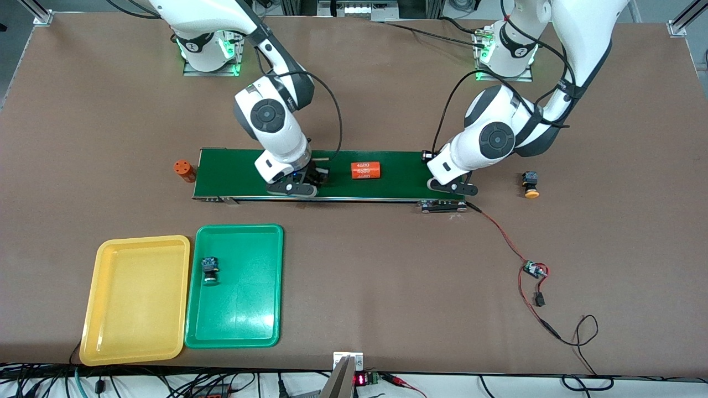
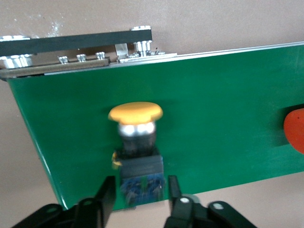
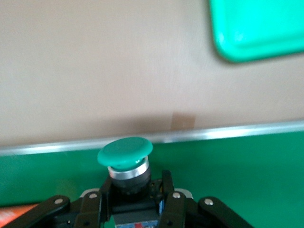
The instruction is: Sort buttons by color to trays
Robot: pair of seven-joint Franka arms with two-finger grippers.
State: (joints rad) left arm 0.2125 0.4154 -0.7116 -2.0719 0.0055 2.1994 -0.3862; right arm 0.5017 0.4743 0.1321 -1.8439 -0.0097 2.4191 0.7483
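In the left wrist view a yellow-capped button (image 2: 135, 113) lies on the dark-green belt (image 2: 213, 104) at its end toward the left arm. My left gripper (image 2: 140, 185) is open, with a finger on each side of the button's blue body and a small gap at each. My right gripper (image 3: 137, 183) is shut on a green-capped button (image 3: 125, 152) over the belt (image 3: 237, 161). In the front view both hands (image 1: 452, 187) (image 1: 301, 182) hide these buttons. Another green-capped button (image 1: 209, 271) lies in the green tray (image 1: 243, 309). The yellow tray (image 1: 138, 298) beside it holds nothing. A second yellow-capped button (image 1: 531, 185) lies on the table past the belt's end, toward the left arm.
An orange cylinder with white digits (image 1: 366, 170) lies on the belt (image 1: 232, 171) between the two grippers. Another orange cylinder (image 1: 185, 170) stands on the table at the belt's end toward the right arm. A small circuit board with red and black wires (image 1: 534, 270) lies nearer the front camera.
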